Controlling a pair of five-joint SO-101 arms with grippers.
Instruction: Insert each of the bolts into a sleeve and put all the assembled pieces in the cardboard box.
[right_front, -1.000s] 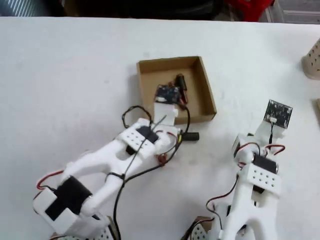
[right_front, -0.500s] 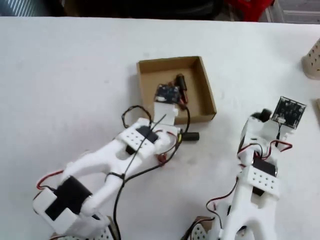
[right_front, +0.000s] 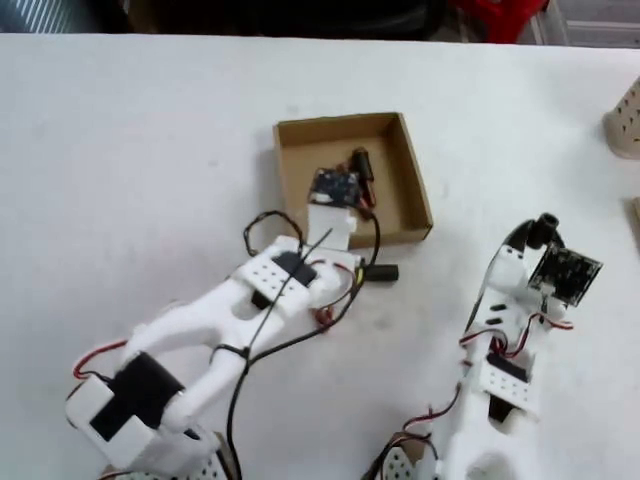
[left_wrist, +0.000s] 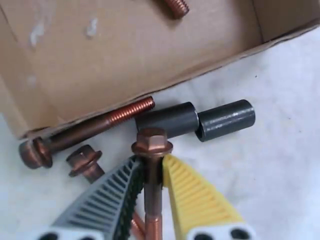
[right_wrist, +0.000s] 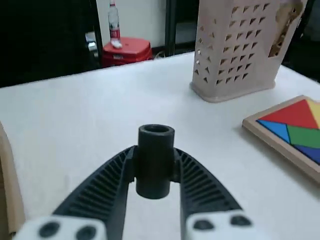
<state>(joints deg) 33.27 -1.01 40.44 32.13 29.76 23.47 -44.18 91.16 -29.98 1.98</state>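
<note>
My left gripper (left_wrist: 150, 162) is shut on a copper bolt (left_wrist: 152, 145), its hex head just short of two dark sleeves (left_wrist: 167, 121) lying end to end on the table outside the cardboard box (left_wrist: 125, 50). A second bolt (left_wrist: 85, 132) lies along the box wall, with a third bolt (left_wrist: 84, 162) beside my fingers. My right gripper (right_wrist: 155, 155) is shut on an upright dark sleeve (right_wrist: 155, 160), held off the table right of the box (right_front: 340, 123). That sleeve (right_front: 545, 228) tops the right arm. An assembled piece (right_front: 361, 163) lies inside the box.
A perforated beige basket (right_wrist: 242, 45) and a coloured tangram puzzle (right_wrist: 295, 132) stand at the table's right edge. The left arm (right_front: 270, 285) stretches from the front left to the box's near wall. White tabletop spreads around the box.
The right arm has swung its wrist up and to the right, bringing the held sleeve upright into view. The left arm has stayed put.
</note>
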